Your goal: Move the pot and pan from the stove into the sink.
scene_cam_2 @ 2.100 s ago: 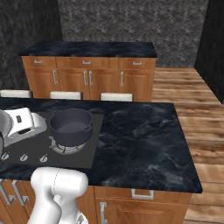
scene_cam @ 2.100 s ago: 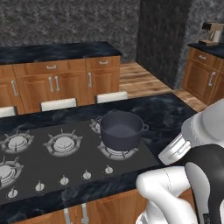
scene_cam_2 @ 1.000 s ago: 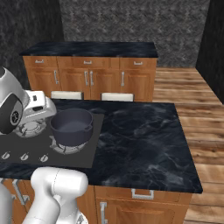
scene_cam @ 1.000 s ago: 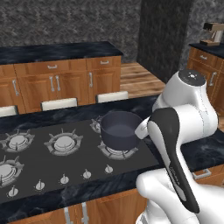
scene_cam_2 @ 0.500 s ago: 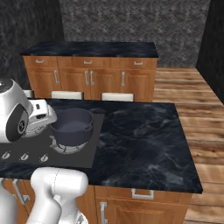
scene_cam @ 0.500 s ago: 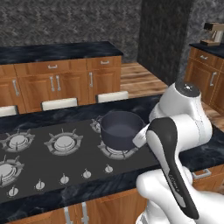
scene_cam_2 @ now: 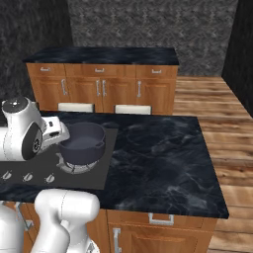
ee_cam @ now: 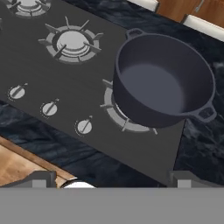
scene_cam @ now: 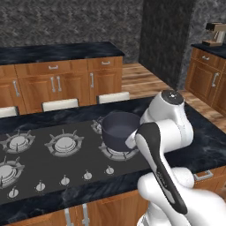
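Pot (ee_cam: 164,81) sits on stove (ee_cam: 65,83) burner; gripper (ee_cam: 109,177) spread wide, empty; best to lower squarely over rim, pinch wall firmly.

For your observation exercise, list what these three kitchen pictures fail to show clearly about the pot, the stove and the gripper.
- Pot: in the left base view the white arm covers its right side, so the handle there is hidden.
- Stove: in the right base view the arm hides part of it; the left edge cuts it off.
- Gripper: in the hand view the bottom edge cuts it off below its fingertips, which stand wide apart.
- Knobs: too small to read any markings.
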Controlling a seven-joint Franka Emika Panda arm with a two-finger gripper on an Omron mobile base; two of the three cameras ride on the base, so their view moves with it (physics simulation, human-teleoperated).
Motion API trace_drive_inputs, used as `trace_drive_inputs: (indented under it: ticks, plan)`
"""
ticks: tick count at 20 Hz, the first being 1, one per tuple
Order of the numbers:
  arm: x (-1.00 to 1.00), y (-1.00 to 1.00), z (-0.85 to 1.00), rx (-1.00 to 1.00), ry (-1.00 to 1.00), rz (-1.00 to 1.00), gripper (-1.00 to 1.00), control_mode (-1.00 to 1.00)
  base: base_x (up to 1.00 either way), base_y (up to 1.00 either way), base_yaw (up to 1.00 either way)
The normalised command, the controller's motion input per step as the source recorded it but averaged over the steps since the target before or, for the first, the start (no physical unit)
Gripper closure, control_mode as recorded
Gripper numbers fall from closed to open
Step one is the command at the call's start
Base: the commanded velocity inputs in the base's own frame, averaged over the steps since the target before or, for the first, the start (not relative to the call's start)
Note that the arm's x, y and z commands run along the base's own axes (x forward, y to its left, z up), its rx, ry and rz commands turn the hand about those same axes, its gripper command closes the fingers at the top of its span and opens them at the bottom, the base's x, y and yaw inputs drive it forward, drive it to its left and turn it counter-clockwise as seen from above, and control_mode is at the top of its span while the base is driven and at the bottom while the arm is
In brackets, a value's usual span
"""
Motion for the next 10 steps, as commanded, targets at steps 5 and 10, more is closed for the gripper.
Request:
trace_drive_inputs:
  ticks: [5, 10]
  plan:
    - [0.52, 0.1, -0.34, 0.0, 0.01, 0.0, -1.0, -1.0, 0.0, 0.0, 0.0]
    - [0.48, 0.13, -0.39, 0.0, 0.02, 0.0, -1.0, -1.0, 0.0, 0.0, 0.0]
